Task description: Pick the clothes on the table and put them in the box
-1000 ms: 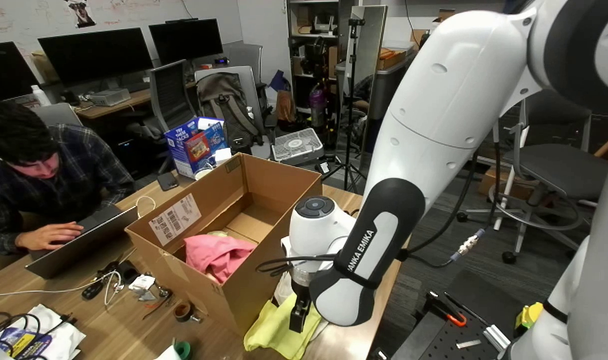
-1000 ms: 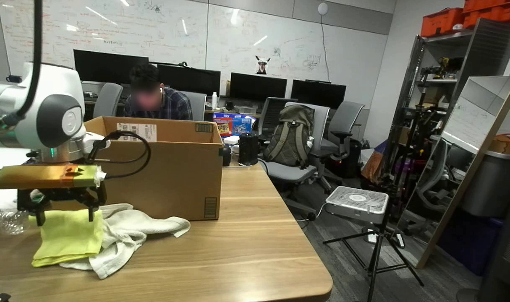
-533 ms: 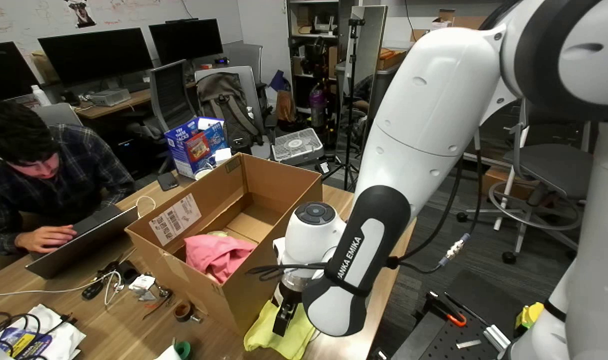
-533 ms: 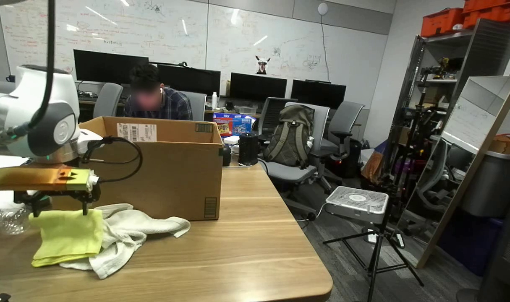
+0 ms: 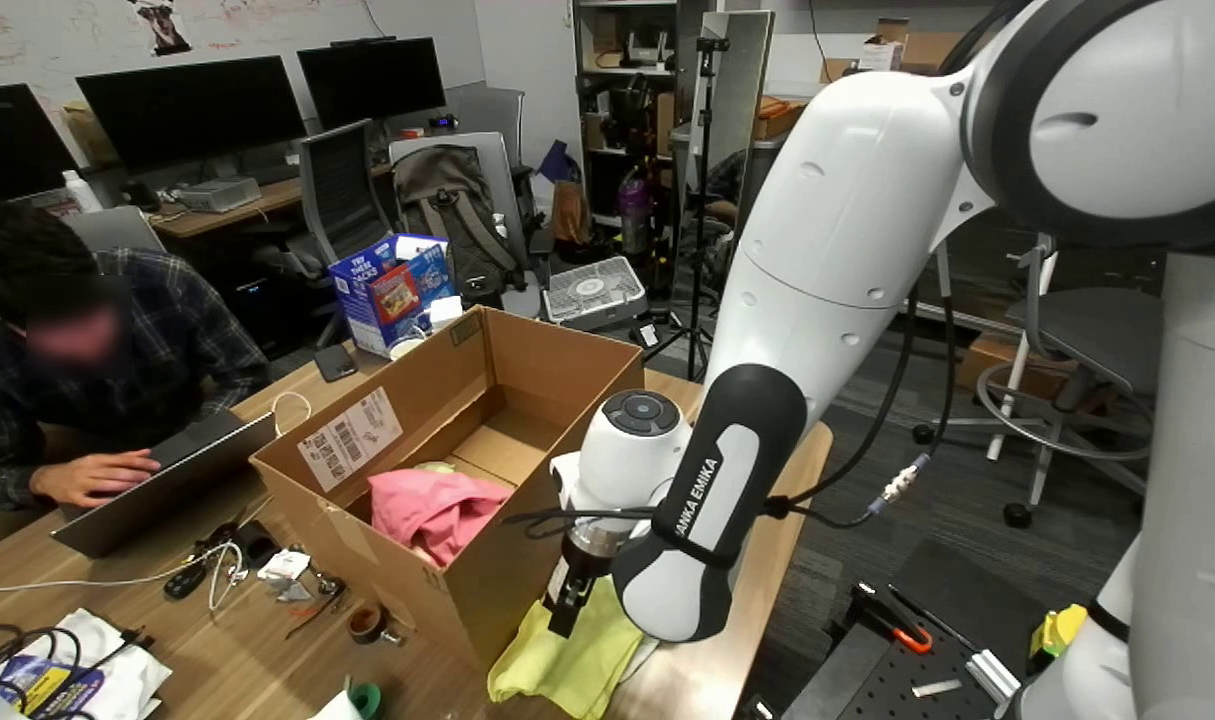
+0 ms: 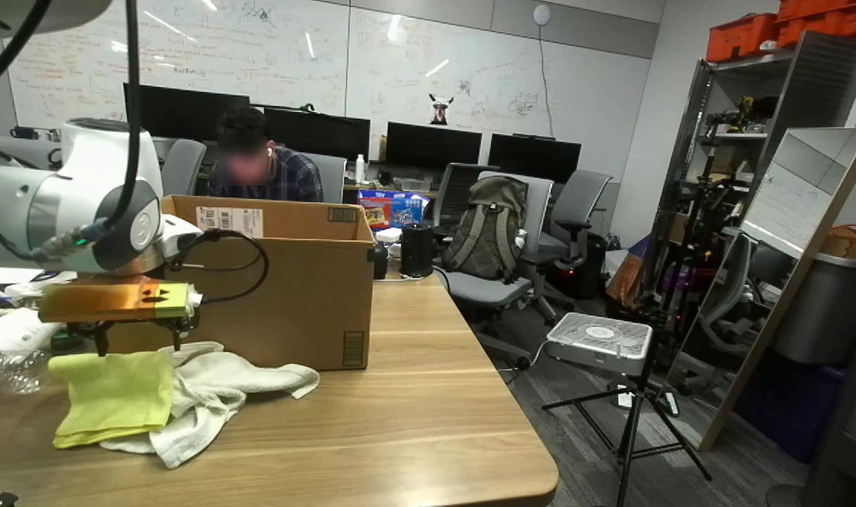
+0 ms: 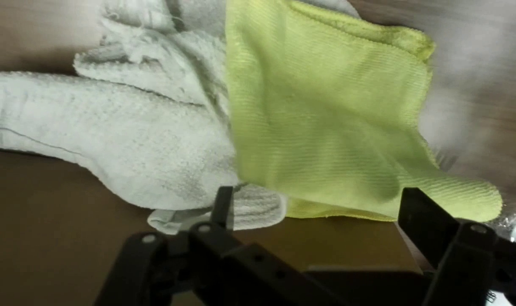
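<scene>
Black gripper (image 7: 316, 190) spread apart, holding nothing. Folded yellow-green cloth (image 7: 334, 106) on brown wooden worktop (image 6: 399, 422), partly over crumpled white cloth (image 7: 156, 140), beside brown cardboard box (image 6: 287, 303). Best: get over yellow middle, go low, pinch, lift above box.

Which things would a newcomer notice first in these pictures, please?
The eye probably falls first on the white robot arm, large in an exterior view, its open gripper over a bright yellow cloth on the table. Next come the cardboard box beside that cloth and the pink fabric inside it.
</scene>
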Controlling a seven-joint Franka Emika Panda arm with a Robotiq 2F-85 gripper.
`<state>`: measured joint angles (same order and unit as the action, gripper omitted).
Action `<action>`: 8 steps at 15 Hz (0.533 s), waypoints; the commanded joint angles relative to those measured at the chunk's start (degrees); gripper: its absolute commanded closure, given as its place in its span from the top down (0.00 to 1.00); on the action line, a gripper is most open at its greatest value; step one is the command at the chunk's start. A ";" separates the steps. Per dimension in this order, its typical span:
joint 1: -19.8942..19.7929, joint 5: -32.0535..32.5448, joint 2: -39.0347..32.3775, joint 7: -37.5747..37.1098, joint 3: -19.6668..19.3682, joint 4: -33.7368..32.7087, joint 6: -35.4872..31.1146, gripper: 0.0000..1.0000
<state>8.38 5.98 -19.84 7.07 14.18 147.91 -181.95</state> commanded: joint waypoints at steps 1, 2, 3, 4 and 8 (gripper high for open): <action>4.05 2.65 -0.17 1.54 -6.24 0.10 -1.94 1.00; 5.11 3.01 0.01 1.64 -7.79 0.27 -1.66 1.00; 6.51 3.52 0.12 1.51 -9.65 0.45 -1.65 1.00; 7.54 3.83 0.23 1.37 -10.92 0.68 -1.43 1.00; 11.75 3.94 -0.12 0.85 -15.17 1.44 -1.40 1.00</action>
<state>16.70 9.06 -20.00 8.18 2.19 148.61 -182.10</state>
